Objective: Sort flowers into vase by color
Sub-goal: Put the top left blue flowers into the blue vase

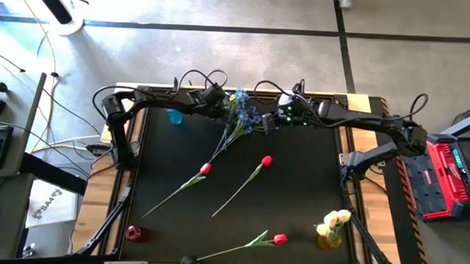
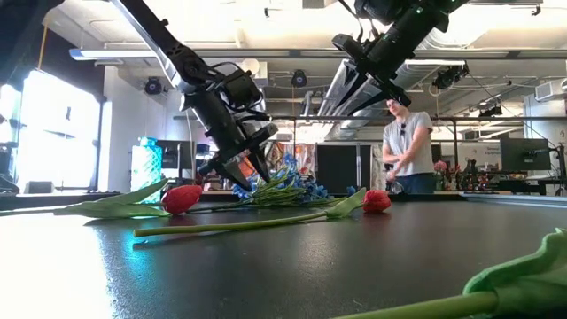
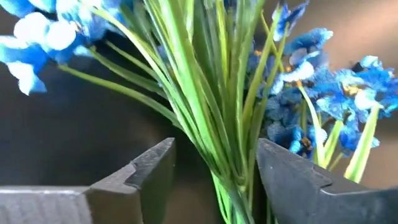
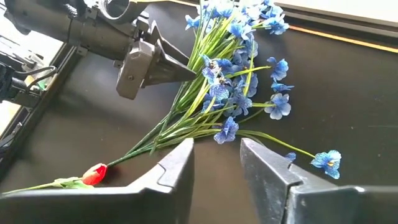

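Observation:
A bushy blue flower spray (image 1: 242, 109) lies on the black table near its far edge, its green stems (image 1: 221, 141) trailing toward the near left. My left gripper (image 3: 214, 177) slants down onto the spray, open, one finger on each side of the stem bundle (image 3: 230, 155). My right gripper (image 4: 217, 162) hangs open above the table just right of the blossoms, with nothing between its fingers. Three red tulips (image 1: 205, 169) (image 1: 266, 160) (image 1: 280, 239) lie flat on the table. Pale yellow tulips (image 1: 334, 222) stand in a vase at the near right. My left gripper's fingers stand on either side of the spray's green stem bundle, just below the blossoms, slanting down from the table's far left. The bundle lies close against one finger (image 3: 283, 177); I cannot tell whether it touches. The spray rests on the table.
A small blue vase (image 1: 174, 116) stands at the far left of the table and a red one (image 1: 134, 233) at the near left. Wooden rails (image 1: 116, 183) edge the table. A person (image 2: 406, 146) stands in the room beyond the far edge.

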Available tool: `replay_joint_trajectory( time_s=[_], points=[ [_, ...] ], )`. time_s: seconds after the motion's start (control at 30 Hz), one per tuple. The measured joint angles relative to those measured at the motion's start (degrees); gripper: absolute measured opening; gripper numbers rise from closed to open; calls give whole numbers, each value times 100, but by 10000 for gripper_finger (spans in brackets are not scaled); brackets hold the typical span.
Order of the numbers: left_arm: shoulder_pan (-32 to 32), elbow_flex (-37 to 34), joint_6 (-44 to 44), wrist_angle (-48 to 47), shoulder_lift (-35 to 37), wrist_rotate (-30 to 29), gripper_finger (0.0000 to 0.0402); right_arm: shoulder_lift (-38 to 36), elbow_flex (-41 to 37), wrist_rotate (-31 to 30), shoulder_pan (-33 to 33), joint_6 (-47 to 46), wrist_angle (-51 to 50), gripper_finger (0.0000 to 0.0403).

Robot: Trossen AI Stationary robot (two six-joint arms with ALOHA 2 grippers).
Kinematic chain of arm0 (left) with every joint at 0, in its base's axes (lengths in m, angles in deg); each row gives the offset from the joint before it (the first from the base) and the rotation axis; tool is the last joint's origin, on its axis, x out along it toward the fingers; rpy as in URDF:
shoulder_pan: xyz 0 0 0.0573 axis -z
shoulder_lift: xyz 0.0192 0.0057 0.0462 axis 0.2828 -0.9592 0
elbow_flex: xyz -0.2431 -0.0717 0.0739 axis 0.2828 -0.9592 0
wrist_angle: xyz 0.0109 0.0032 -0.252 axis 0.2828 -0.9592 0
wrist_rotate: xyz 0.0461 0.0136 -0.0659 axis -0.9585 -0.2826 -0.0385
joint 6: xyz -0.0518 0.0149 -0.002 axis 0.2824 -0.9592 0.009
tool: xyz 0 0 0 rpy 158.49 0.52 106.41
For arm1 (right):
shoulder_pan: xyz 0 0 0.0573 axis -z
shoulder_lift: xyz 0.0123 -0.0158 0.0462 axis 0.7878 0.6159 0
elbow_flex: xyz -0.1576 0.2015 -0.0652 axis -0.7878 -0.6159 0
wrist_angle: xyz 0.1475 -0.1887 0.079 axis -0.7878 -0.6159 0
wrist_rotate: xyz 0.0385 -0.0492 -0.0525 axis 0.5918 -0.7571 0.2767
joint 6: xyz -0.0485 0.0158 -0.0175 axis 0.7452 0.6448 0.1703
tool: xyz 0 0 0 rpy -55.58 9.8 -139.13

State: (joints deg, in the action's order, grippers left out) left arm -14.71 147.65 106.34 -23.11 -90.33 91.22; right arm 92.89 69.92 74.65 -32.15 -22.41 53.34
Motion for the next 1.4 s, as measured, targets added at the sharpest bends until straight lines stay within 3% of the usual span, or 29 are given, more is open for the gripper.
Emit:
replay_joint_trajectory(
  time_s=[0.43,0.73,1.03,1.4],
  points=[
    [-47,-7,-35,101,-168,-79,112,2,0,4,0,-1,-2,88],
    [-50,-4,-120,99,-324,86,11,4,0,7,0,0,-66,82],
    [-79,-7,-124,-140,277,84,4,4,-2,-42,0,57,-83,82],
    [-26,-4,-511,-252,1510,-248,1,4,-2,-52,0,202,-83,82]
  ],
)
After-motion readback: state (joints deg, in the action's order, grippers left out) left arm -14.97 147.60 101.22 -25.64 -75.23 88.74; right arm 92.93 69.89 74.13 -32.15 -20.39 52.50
